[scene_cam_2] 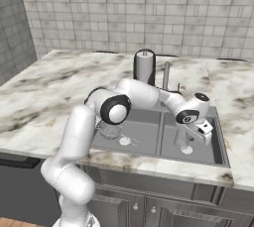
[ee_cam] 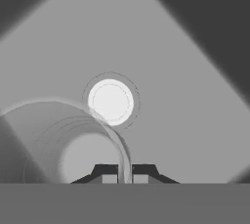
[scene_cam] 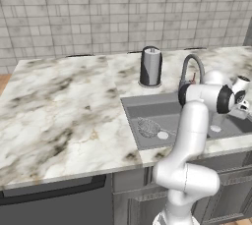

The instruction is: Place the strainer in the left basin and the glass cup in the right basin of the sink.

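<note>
The claw (ee_cam: 125, 179) is closed narrowly on the rim of the glass cup (ee_cam: 73, 145), one tip inside the wall and one outside, over the right basin (scene_cam_2: 196, 144) near its round white drain (ee_cam: 111, 101). The strainer (scene_cam: 147, 127) lies in the left basin (scene_cam: 142, 108) of the sink (scene_cam_2: 221, 156), toward its front edge. A paper towel roll on a dark holder (scene_cam: 150, 66) stands on the counter (scene_cam: 59, 106) behind the left basin, beside the faucet (scene_cam: 191, 67)

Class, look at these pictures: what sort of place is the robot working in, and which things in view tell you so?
Most likely a kitchen, a rendered one. A dark double sink with a gooseneck faucet is set into a marble counter; a tiled wall rises behind, and a strainer lies in the left basin.
</note>
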Robot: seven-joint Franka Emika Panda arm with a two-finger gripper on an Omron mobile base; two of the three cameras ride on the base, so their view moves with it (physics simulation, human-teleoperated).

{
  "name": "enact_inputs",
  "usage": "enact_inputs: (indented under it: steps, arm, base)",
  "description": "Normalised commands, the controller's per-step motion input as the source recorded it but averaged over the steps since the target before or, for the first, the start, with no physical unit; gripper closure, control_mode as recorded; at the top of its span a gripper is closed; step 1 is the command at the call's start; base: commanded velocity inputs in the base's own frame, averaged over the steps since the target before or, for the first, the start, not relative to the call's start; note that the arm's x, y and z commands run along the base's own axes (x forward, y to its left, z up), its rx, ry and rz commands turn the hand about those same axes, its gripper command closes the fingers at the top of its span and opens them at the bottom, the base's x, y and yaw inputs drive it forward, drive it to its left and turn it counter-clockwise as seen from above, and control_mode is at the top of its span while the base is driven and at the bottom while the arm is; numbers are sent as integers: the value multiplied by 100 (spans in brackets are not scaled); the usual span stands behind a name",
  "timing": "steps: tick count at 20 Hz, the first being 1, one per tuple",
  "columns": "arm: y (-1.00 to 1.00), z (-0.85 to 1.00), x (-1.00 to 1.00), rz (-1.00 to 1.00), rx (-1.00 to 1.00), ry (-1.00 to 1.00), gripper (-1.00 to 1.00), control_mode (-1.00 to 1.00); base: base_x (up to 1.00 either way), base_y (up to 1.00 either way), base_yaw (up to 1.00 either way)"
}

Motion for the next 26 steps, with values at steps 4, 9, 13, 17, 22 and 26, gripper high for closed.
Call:
enact_inputs:
  steps: [4,9,13,17,22,26]
  arm:
    - [0,-36,26,0,-2,0,100,-100]
    - [0,-33,25,0,0,0,100,-100]
    - [-2,-32,21,0,0,0,100,-100]
    - [-4,-38,21,0,0,0,100,-100]
    - [-6,-31,17,0,0,-1,100,-100]
    - [-1,-25,2,0,0,-6,100,-100]
  base:
    - [0,0,0]
    - [0,0,0]
    - [0,0,0]
    - [0,0,0]
    - [0,0,0]
    - [0,0,0]
